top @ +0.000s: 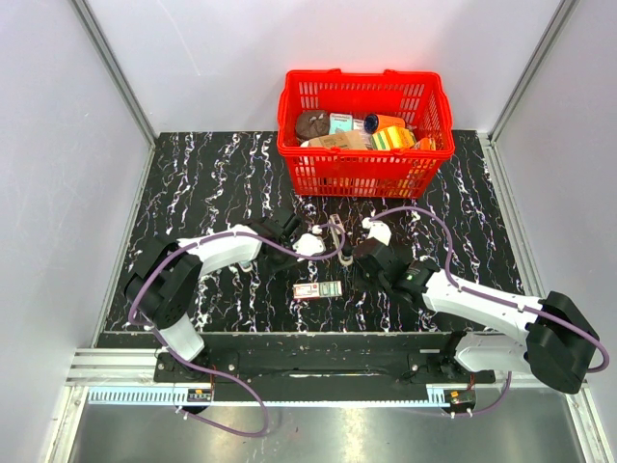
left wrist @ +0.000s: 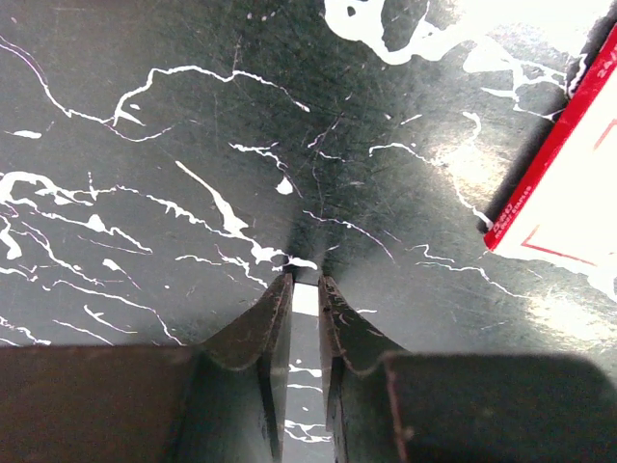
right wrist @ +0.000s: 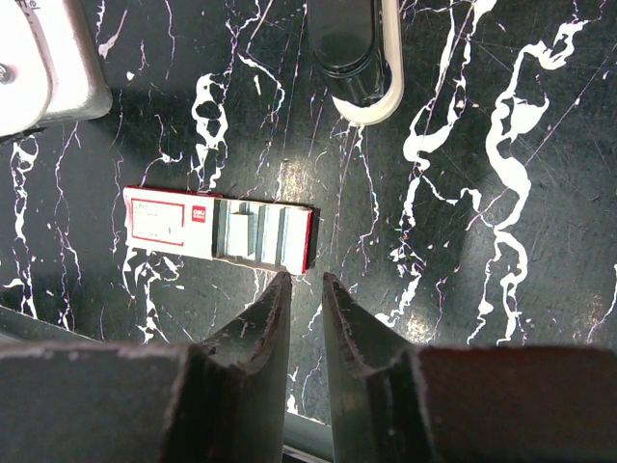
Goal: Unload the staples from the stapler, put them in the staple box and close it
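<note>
The stapler [top: 335, 234], slim, dark with silvery parts, lies on the black marbled table between my two grippers. In the right wrist view its dark end with a pale rim [right wrist: 349, 53] shows at the top edge. My left gripper [top: 292, 232] is just left of it, low over the table [left wrist: 306, 282], with the jaws closed to a thin slit and nothing held. My right gripper [top: 363, 260] hovers just right of the stapler. Its jaws [right wrist: 306, 280] are closed to a narrow gap and empty.
A small red-and-white staple box [top: 318, 290] lies near the front edge, open with staple strips showing [right wrist: 220, 231]; its edge shows in the left wrist view [left wrist: 564, 183]. A red basket [top: 364, 172] with several items stands at the back.
</note>
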Available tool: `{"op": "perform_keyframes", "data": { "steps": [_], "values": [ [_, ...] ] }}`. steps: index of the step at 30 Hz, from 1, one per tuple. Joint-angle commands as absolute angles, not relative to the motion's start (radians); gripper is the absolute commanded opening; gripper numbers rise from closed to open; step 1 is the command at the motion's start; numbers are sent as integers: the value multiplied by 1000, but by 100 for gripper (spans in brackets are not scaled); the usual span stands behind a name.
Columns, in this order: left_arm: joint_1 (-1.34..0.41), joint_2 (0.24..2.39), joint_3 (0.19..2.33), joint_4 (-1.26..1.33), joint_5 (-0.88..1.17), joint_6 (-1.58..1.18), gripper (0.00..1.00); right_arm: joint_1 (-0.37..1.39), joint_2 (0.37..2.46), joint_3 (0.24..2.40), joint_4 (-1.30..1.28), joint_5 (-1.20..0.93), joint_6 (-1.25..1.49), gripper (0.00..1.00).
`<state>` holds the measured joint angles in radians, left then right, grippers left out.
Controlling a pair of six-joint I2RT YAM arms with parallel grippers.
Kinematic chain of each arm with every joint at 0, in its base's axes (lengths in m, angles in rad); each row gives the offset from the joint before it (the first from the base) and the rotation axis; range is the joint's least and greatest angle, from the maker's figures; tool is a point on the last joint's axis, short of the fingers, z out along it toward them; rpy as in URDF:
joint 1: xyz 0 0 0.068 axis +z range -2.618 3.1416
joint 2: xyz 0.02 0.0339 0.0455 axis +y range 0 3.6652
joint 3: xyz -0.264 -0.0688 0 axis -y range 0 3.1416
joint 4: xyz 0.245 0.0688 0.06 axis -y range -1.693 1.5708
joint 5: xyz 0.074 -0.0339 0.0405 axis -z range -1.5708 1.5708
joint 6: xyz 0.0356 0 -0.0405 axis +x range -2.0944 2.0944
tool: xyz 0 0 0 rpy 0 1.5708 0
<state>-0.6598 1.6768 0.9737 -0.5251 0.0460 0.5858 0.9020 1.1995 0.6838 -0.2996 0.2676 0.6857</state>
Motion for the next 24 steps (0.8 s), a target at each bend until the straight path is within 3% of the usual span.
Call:
{"op": "perform_keyframes", "data": {
  "steps": [1,10,15,19,24],
  "values": [
    [-660,1666,1017,-574,74,571,7,893,1170,683,-268,262,689,24],
    [-654,1608,1198,-709,218,480,1,893,1091,663,-256,276,669,24],
    [-606,1568,1365,-744,467,346,1,893,1002,670,-203,247,652,26],
    [-519,1540,1417,-628,779,142,1,893,933,716,-146,201,634,31],
    [-468,1499,1364,-353,1001,-176,2,893,885,772,-80,150,623,36]
  ]
}}
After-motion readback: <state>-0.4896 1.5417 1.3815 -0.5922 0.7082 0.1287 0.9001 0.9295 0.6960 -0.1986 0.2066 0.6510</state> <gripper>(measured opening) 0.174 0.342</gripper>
